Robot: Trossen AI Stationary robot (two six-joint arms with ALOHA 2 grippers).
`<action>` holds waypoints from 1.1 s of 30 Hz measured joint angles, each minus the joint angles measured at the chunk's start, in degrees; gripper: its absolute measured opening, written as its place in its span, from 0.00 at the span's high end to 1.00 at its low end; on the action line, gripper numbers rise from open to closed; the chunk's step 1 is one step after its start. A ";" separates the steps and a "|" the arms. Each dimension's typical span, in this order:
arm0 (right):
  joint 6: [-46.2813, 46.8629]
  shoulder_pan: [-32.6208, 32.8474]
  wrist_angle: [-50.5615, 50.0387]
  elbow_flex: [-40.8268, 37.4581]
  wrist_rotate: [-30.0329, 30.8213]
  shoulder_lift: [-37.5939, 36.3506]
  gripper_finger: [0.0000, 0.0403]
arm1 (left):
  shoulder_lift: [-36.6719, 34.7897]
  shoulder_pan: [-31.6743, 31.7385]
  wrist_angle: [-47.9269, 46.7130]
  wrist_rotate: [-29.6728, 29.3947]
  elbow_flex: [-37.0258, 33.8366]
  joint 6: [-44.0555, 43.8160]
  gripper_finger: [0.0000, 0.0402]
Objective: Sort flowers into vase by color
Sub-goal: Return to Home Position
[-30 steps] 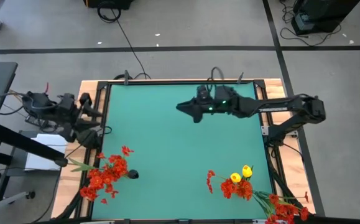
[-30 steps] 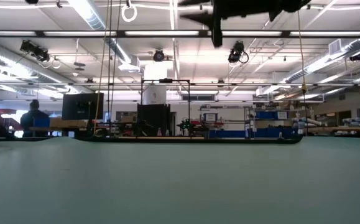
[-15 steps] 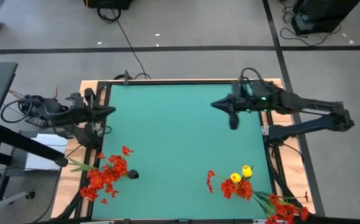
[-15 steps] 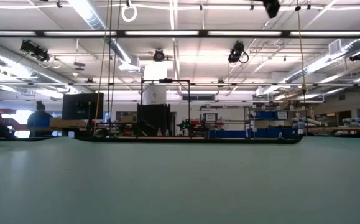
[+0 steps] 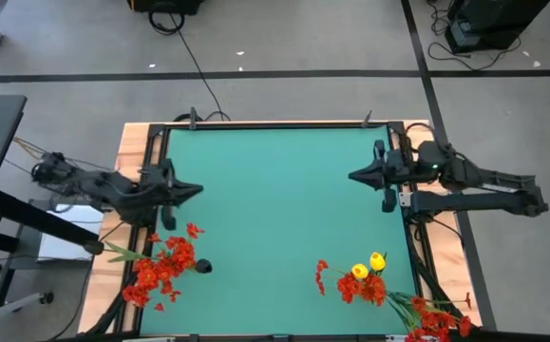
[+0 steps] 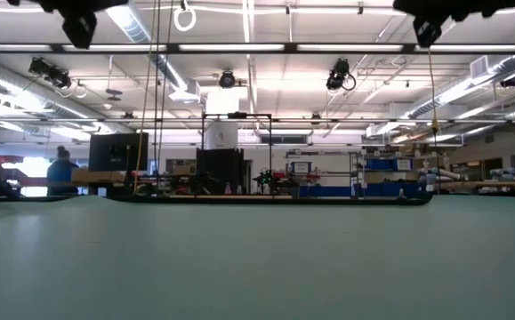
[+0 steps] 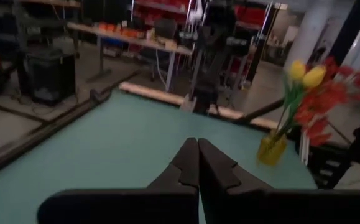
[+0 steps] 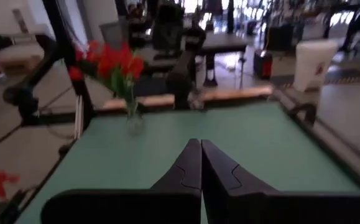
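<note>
Red flowers point(image 5: 163, 264) stand in a clear vase point(image 8: 133, 121) at the table's near left. Near the right front, a yellow vase point(image 7: 271, 148) holds yellow flowers point(image 5: 368, 266) together with red ones. More red flowers point(image 5: 436, 318) lie at the near right corner. My left gripper point(image 5: 197, 190) hangs shut above the table's left edge, well above the mat, with nothing in it point(image 7: 198, 149). My right gripper point(image 5: 352, 176) hangs shut near the right edge, also with nothing in it point(image 8: 201, 149). Each gripper points across the table toward the other arm.
The green mat point(image 5: 275, 209) lies inside a black rail on a wooden frame point(image 5: 134, 133). A white stack point(image 5: 66, 228) sits off the table's left side. In the low view a person point(image 6: 60, 169) sits far back in the room.
My right gripper has swung from above the table's far middle toward the right edge. My left gripper has swung from beside the table's left edge to just over the mat. The flowers and vases have stayed where they were.
</note>
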 joint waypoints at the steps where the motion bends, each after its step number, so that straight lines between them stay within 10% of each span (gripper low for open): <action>1: 0.17 -0.21 0.21 -1.07 -0.96 0.06 0.99 | 0.40 1.73 0.39 2.02 -0.60 -0.25 1.00; 14: 8.62 -0.27 18.96 -7.24 -0.45 7.35 0.98 | -3.85 31.02 -0.11 35.69 -1.27 0.56 1.00; 23: 4.41 -0.27 13.54 -7.21 4.39 2.15 0.99 | -12.25 27.42 -8.17 31.60 -1.83 -0.96 1.00; 33: 4.38 0.38 9.98 -7.63 4.06 1.15 0.99 | -12.76 20.32 12.84 25.84 -18.66 0.91 1.00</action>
